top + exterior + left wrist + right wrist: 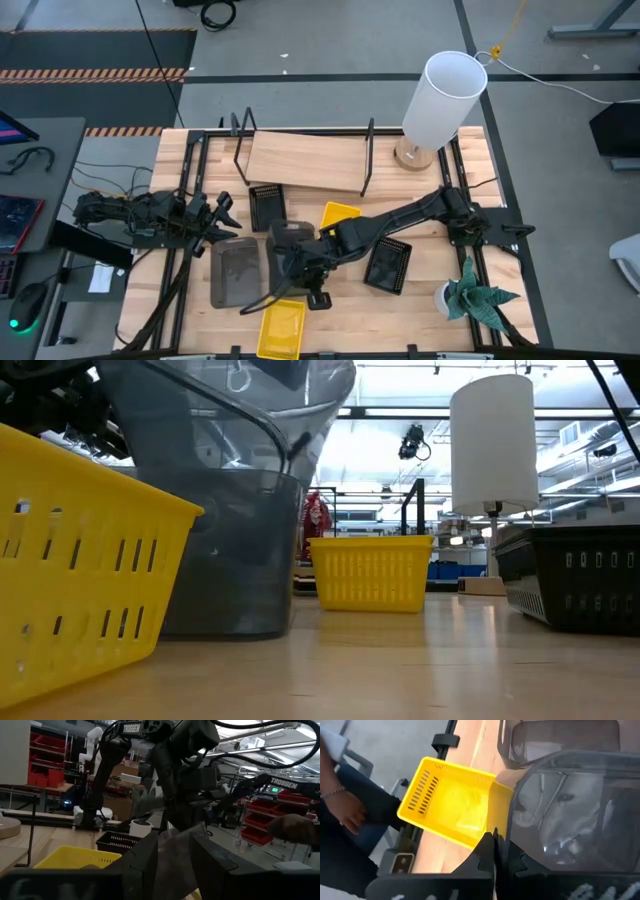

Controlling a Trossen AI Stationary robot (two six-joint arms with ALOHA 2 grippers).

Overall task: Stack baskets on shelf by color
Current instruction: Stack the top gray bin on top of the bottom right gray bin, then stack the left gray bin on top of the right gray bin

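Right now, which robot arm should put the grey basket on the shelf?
The right one, probably. Its gripper is shut on the rim of a grey basket near the table's middle. The left gripper waits empty at the left side. The shelf has no baskets on it.

- Left gripper [172, 865]: two dark fingers [140, 862] in foreground, gap between them.
- Smoky translucent basket [175, 855] shows through that gap.
- Right arm [170, 770] looms just beyond, cables looping overhead.
- Yellow basket [75, 858] near on wooden table [20, 840]; black slotted basket [117, 841] behind it.
- White pot [140, 827] behind black basket.
- Red bins [47, 772] on far racks.
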